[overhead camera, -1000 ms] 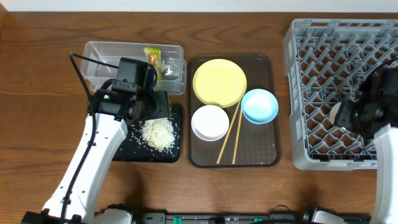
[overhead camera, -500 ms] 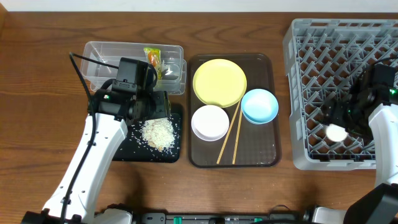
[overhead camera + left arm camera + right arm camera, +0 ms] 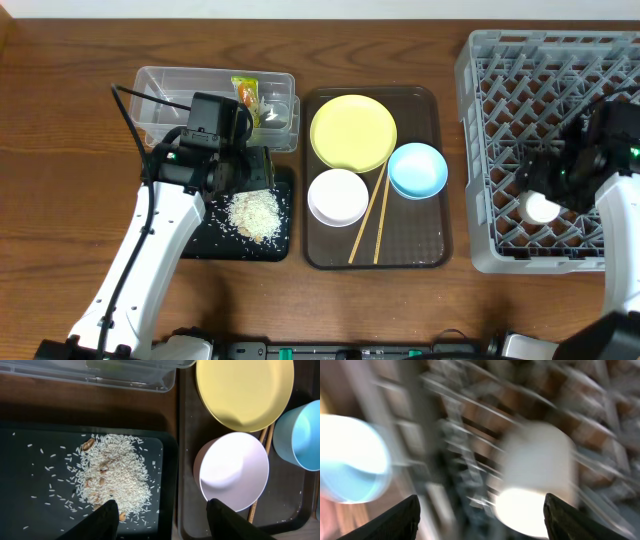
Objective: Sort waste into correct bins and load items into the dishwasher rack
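In the grey lattice rack (image 3: 520, 60) lies the round white cup (image 3: 540, 208), blurred at the wrist, right hand (image 3: 481, 502) spread beside it. Left hand (image 3: 161, 504), part open, hangs over loose rice (image 3: 112, 477) on the black tray (image 3: 30, 460); its wrist view shows brown bits (image 3: 88, 444).

Motion blur smears the cup (image 3: 536, 467) and rack (image 3: 455, 460).

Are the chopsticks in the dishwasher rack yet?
No, the chopsticks lie on the brown serving tray, beside the white bowl.
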